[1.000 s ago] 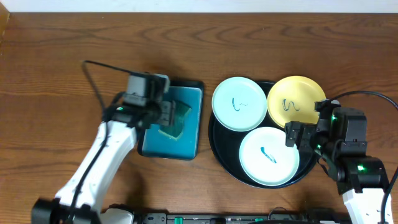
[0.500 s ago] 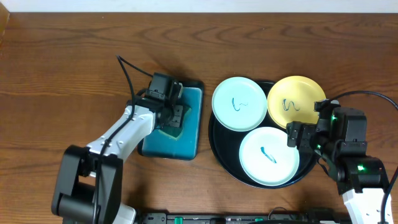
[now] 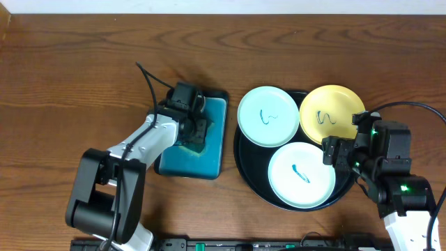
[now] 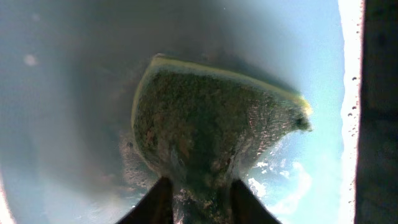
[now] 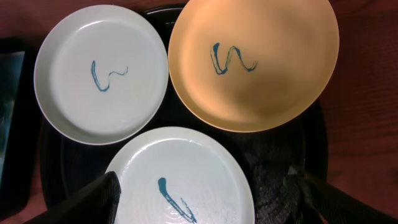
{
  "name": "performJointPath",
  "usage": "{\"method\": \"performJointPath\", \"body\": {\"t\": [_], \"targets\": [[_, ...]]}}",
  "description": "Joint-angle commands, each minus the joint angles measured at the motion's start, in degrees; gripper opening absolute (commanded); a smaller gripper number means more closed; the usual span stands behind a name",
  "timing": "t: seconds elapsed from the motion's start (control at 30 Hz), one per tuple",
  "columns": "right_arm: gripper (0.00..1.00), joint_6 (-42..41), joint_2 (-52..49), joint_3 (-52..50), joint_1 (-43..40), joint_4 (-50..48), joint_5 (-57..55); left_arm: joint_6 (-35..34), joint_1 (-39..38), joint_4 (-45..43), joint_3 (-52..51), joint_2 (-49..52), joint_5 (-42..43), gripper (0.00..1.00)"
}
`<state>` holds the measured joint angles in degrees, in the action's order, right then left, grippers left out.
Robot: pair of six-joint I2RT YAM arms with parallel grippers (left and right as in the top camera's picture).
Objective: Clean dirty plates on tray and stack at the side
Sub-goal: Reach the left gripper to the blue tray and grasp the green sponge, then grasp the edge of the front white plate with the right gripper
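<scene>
Three dirty plates sit on the round black tray (image 3: 245, 167): a mint-white one (image 3: 268, 116) at the back left, a yellow one (image 3: 332, 113) at the back right, a mint-white one (image 3: 302, 175) in front, each with a dark squiggle. They also show in the right wrist view: (image 5: 102, 74), (image 5: 255, 59), (image 5: 180, 180). My right gripper (image 3: 333, 151) is open above the front plate's right edge (image 5: 205, 199). My left gripper (image 3: 196, 130) is down in the teal tray (image 3: 206, 162), shut on a green-and-yellow sponge (image 4: 211, 124).
The teal rectangular tray's pale blue floor (image 4: 74, 93) fills the left wrist view, its dark rim (image 4: 379, 112) at the right. Bare brown wood tabletop (image 3: 70, 84) lies to the left and behind both trays. A black cable (image 3: 150, 84) loops from the left arm.
My left arm swung right and down into the teal tray and closed on the sponge. The right arm and the plates have not moved.
</scene>
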<state>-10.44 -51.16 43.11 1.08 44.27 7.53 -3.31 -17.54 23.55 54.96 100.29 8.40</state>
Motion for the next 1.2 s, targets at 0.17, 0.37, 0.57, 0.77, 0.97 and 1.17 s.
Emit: {"method": "performJointPath", "body": {"t": [0.17,0.37,0.57,0.77,0.97,1.17], "targets": [[0.83,0.2,0.1,1.0,0.4,-0.1,0.2,-0.4,-0.4,1.1,-0.1,1.6,-1.0,0.07],[0.82,0.2,0.1,1.0,0.4,-0.1,0.2,-2.0,2.8,2.7,0.4,-8.6,-1.0,0.07],[0.81,0.2,0.1,1.0,0.4,0.2,0.1,-4.4,3.6,3.4,0.1,-13.1,-0.9,0.07],[0.78,0.2,-0.2,1.0,0.4,3.5,-4.1,-6.5,3.3,3.3,-1.5,-8.9,1.5,0.07],[0.72,0.2,-4.5,1.0,0.4,5.6,-4.7,-7.3,3.2,3.3,-1.6,-2.3,1.4,0.08],[0.67,0.2,-13.2,1.0,0.4,6.9,-4.7,-7.3,3.2,3.4,-1.3,-4.2,1.5,0.07]]}}
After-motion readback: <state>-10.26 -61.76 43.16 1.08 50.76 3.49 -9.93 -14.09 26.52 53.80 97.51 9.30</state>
